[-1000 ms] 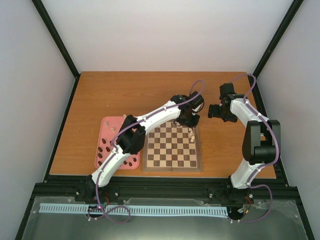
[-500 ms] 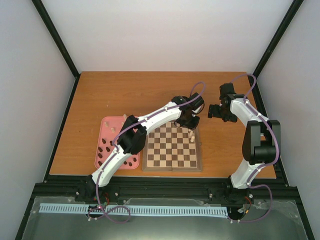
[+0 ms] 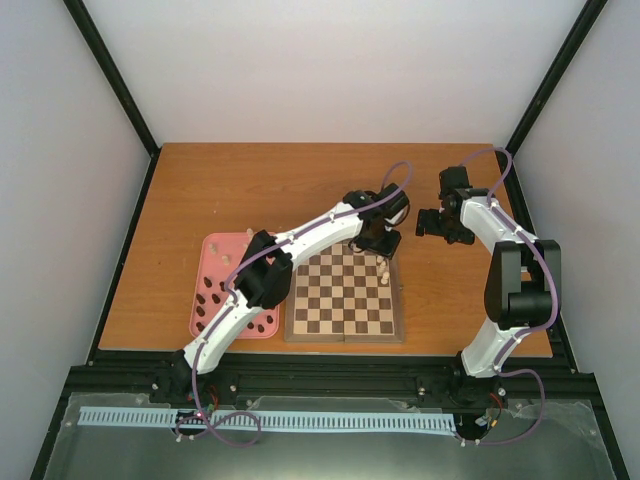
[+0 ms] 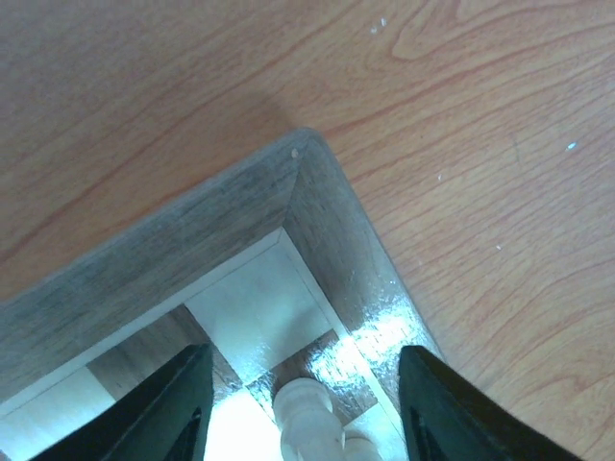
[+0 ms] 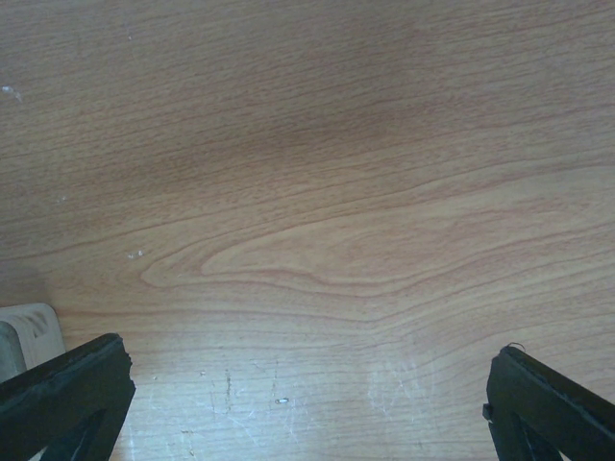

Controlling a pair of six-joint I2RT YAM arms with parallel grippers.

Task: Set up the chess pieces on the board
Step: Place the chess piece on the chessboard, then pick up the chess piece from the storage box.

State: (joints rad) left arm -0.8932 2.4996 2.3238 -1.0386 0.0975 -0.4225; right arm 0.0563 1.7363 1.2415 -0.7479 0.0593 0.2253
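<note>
The board [image 3: 344,295] lies in the middle of the table. My left gripper [image 3: 378,243] hovers over its far right corner. In the left wrist view the fingers [image 4: 183,403] stand wide apart and the gripper [image 4: 306,353] is open. A cream-white piece [image 4: 307,418] stands on a square between them, touching neither finger, with the board's brown border [image 4: 192,230] beyond it. A few cream pieces [image 3: 382,270] stand along the board's right column. My right gripper [image 3: 425,222] is open and empty over bare table, right of the board's far corner; it holds nothing in the right wrist view [image 5: 307,348].
A pink tray [image 3: 215,290] left of the board holds several dark and cream pieces, partly hidden by the left arm. A pale object [image 5: 24,336] shows at the left edge of the right wrist view. The table's far half is bare wood.
</note>
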